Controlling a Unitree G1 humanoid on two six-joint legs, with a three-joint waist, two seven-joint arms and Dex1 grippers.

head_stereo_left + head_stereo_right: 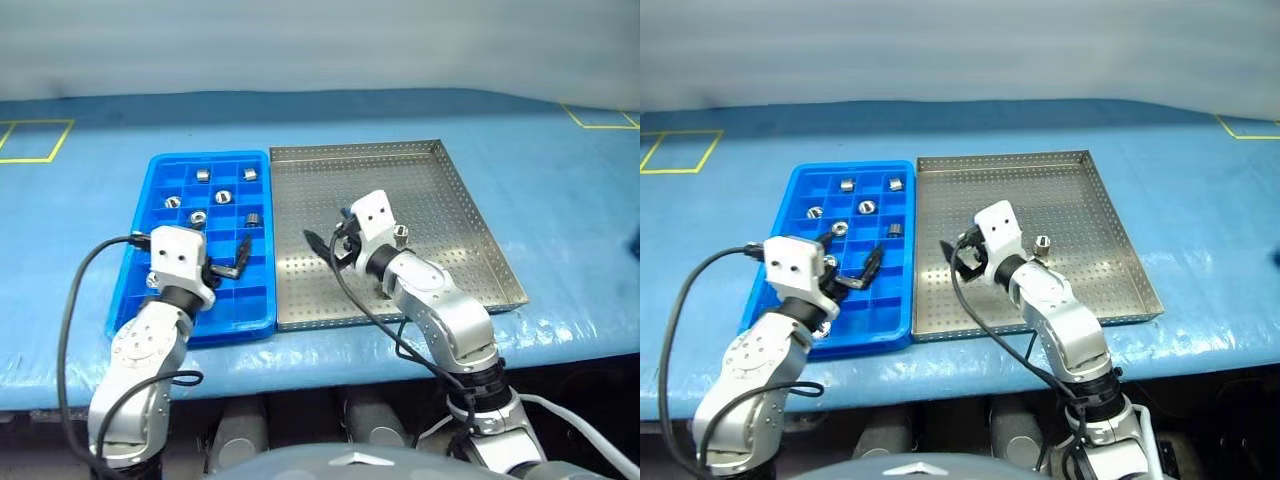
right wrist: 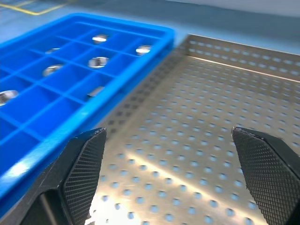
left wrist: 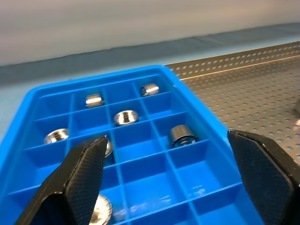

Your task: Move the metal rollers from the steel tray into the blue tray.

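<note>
The blue tray [image 1: 140, 290] lies left of the steel tray [image 1: 440, 175], their sides touching. Several metal rollers [image 3: 126, 117] sit in separate compartments toward the blue tray's far end. One more roller [image 1: 401, 236] stands on the steel tray's perforated floor, just right of my right wrist. My left gripper [image 1: 228, 262] hovers over the blue tray's near half, open, with nothing between its fingers [image 3: 79, 178]. My right gripper [image 1: 328, 235] hangs open and empty over the steel tray's left part [image 2: 187, 140], pointing toward the blue tray's rim [image 2: 93, 108].
Both trays rest on a table under a blue cover [image 1: 560, 200]. Yellow tape squares mark its far left [image 1: 35, 140] and far right [image 1: 600, 118] corners. Black cables loop from both wrists near the table's front edge [image 1: 300, 360].
</note>
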